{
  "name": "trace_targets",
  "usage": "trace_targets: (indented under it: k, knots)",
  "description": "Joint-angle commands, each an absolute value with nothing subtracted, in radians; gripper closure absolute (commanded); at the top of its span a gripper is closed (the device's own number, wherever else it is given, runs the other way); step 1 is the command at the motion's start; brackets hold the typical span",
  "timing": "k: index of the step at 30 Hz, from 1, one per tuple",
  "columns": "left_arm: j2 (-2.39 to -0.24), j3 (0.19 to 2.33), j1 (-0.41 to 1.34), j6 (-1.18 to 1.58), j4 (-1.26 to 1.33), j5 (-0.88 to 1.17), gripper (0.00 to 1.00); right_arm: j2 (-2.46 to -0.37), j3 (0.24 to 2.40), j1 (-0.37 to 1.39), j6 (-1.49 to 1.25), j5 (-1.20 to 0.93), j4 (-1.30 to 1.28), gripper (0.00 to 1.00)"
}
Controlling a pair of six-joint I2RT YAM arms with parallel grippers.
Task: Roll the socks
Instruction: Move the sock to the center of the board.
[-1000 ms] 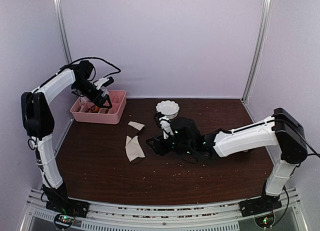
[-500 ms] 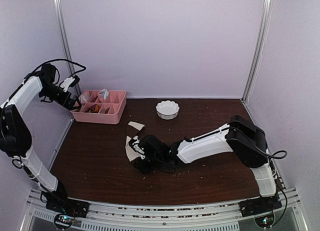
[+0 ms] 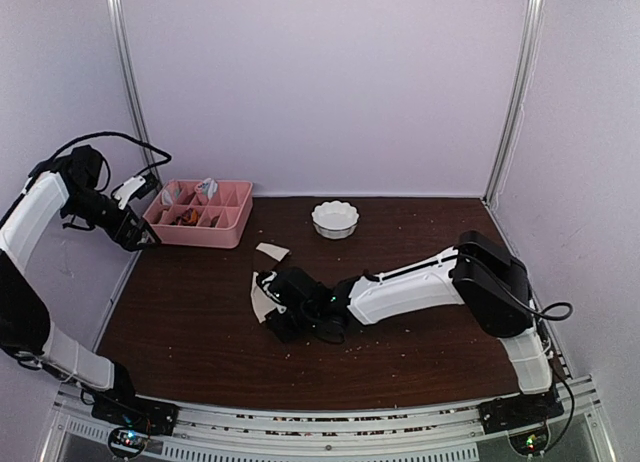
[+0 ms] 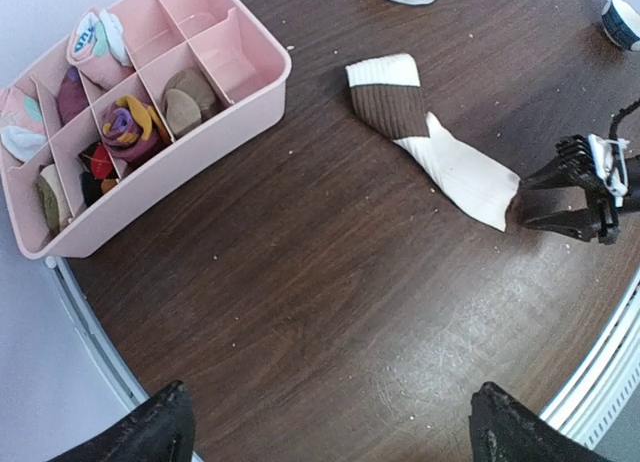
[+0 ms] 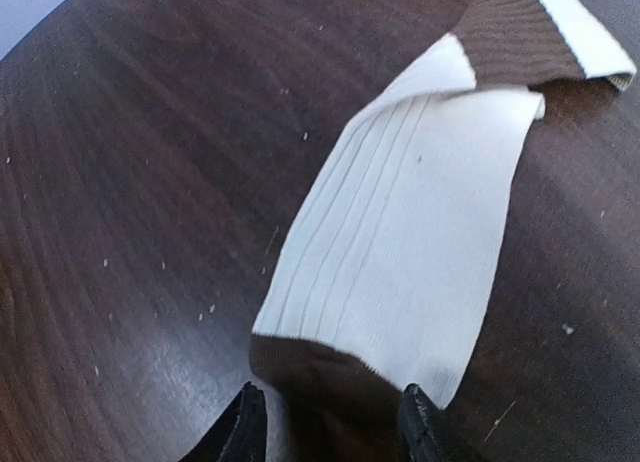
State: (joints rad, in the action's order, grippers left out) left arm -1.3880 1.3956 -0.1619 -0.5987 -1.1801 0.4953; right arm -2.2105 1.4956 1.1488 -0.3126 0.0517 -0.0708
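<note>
The cream-and-brown fabric sock [image 5: 410, 232] lies unrolled, right gripper [image 5: 330, 414] half-open astride its toe, left gripper [image 4: 330, 407] gaping empty.

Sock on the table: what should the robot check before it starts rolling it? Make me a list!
1. Place of the right claw: ok, its jaws stand apart with the brown toe end of the sock between them.
2. Toe pinched: not ok, the jaws have not closed on it.
3. Is the sock flat: not ok, a fold shows near the brown band.
4. Is the left claw out of the way: ok, it is open, beside the pink tray, away from the sock.
5. Second sock ready: not ok, only one lies loose on the table.
</note>
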Motion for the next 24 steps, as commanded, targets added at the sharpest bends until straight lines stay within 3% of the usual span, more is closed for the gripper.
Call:
trace_targets:
  k: [1, 6, 14, 24]
  knots:
    - [-1.317, 1.403, -0.161, -0.651, -1.296, 0.503, 0.02, -2.297, 1.670, 1.133, -0.298, 0.176, -0.194, 0.55]
    - [-1.281, 1.329, -0.161, -0.676, -1.317, 0.479, 0.02, -2.381, 1.756, 1.106, -0.300, 0.144, -0.262, 0.63]
    - [-1.345, 1.357, -0.161, -0.690, -1.303, 0.504, 0.02, -2.339, 1.644, 1.074, -0.297, 0.057, -0.220, 1.00]
    - [-1.478, 1.414, -0.135, -0.706, -1.320, 0.709, 0.02, -1.861, 1.252, 1.074, -0.152, -0.057, -0.240, 1.00]
